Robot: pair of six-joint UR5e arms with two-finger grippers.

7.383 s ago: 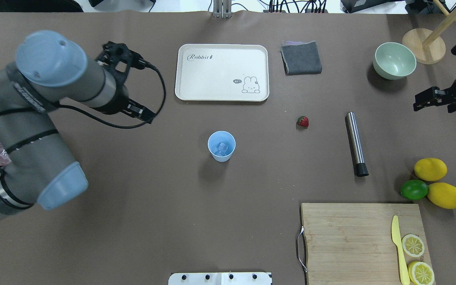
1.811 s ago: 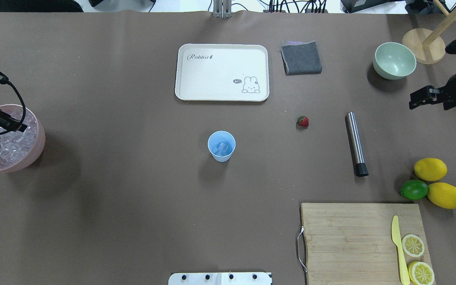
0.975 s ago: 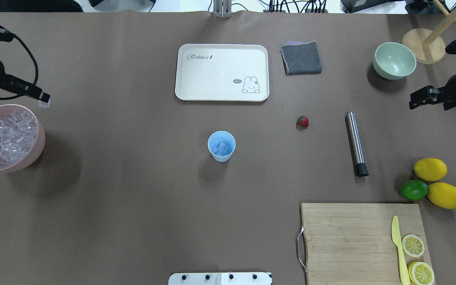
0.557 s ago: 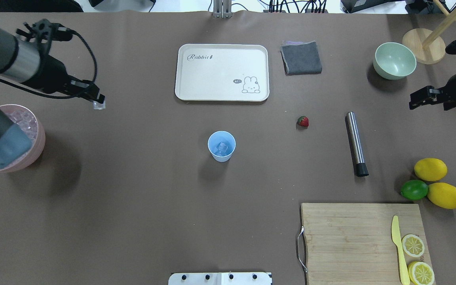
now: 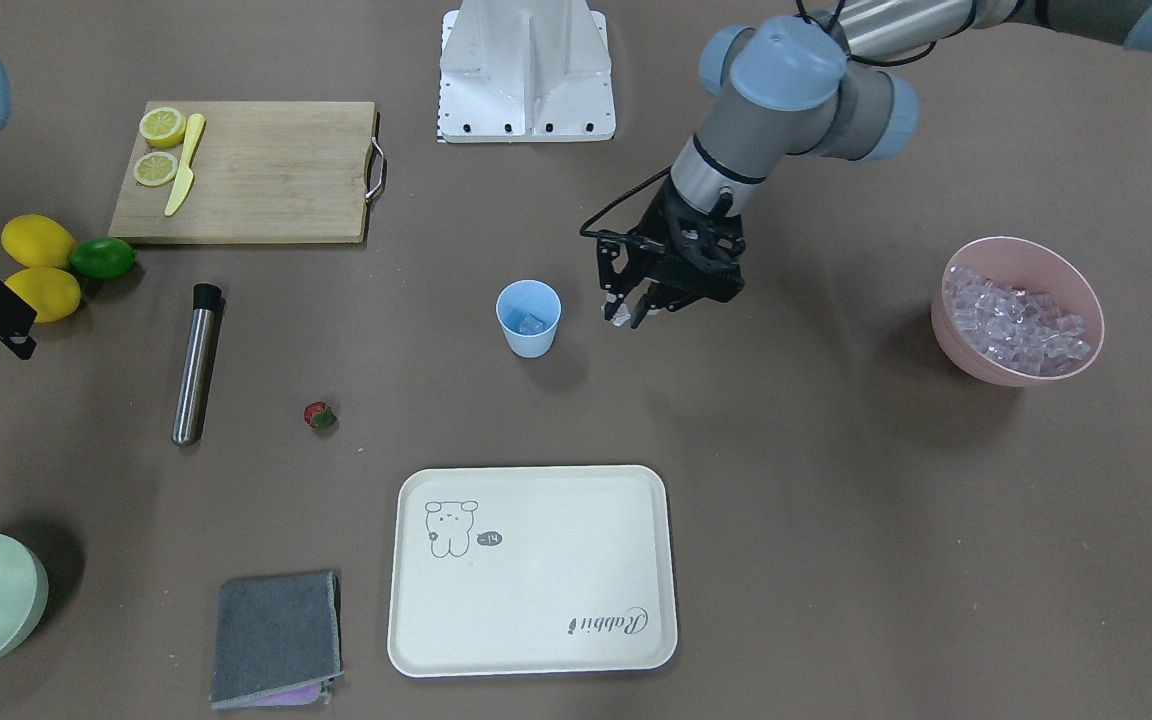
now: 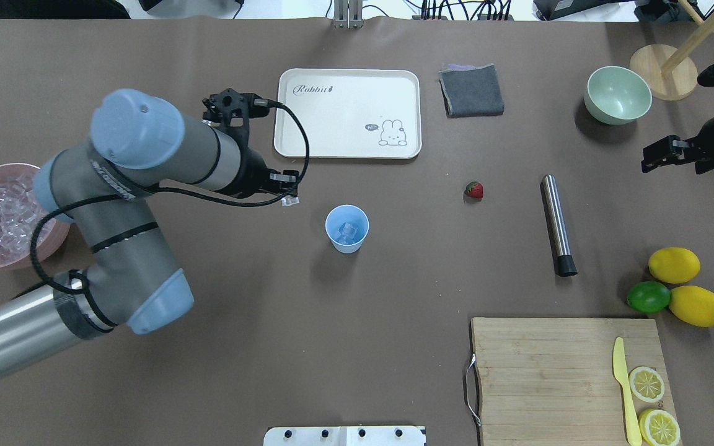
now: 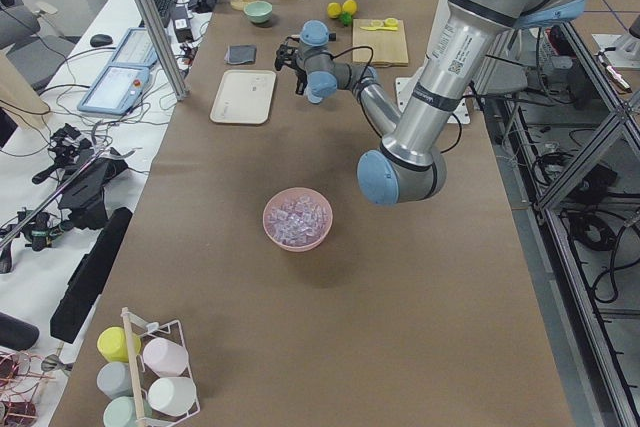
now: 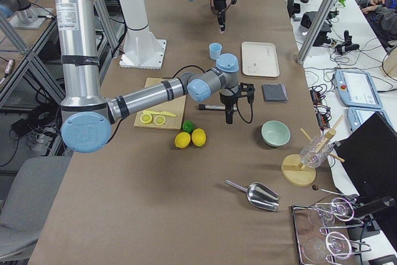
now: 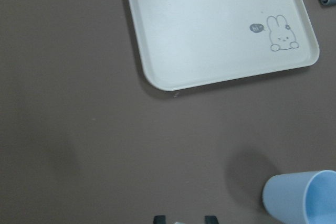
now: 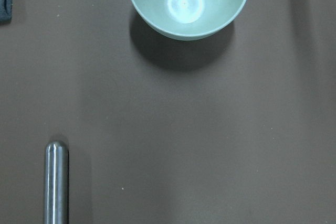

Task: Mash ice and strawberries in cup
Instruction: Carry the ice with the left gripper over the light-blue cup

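The light blue cup [image 6: 347, 229] [image 5: 528, 318] stands upright mid-table with ice [image 6: 347, 233] in its bottom. My left gripper [image 6: 290, 198] [image 5: 624, 315] hangs just to the cup's left in the overhead view, shut on one clear ice cube; in the left wrist view its fingertips [image 9: 159, 219] show at the bottom edge, with the cup [image 9: 304, 198] at the lower right. A pink bowl [image 6: 59, 232] [image 5: 966, 340] full of ice sits at the far left. The strawberry [image 6: 474, 190] [image 5: 319, 415] lies alone on the table. My right gripper [image 6: 664, 156] hovers open at the right edge.
A steel muddler [image 6: 556, 224] [image 10: 56, 182] lies right of the strawberry. A white tray [image 6: 348, 148], a grey cloth [image 6: 471, 91] and a pale green bowl [image 6: 617, 96] [image 10: 187, 3] line the far side. Lemons, a lime [image 6: 648, 297] and a cutting board [image 6: 549, 371] sit near right.
My left arm rose from the pink bowl with an ice cube and swept right to beside the cup. The right gripper has barely moved.
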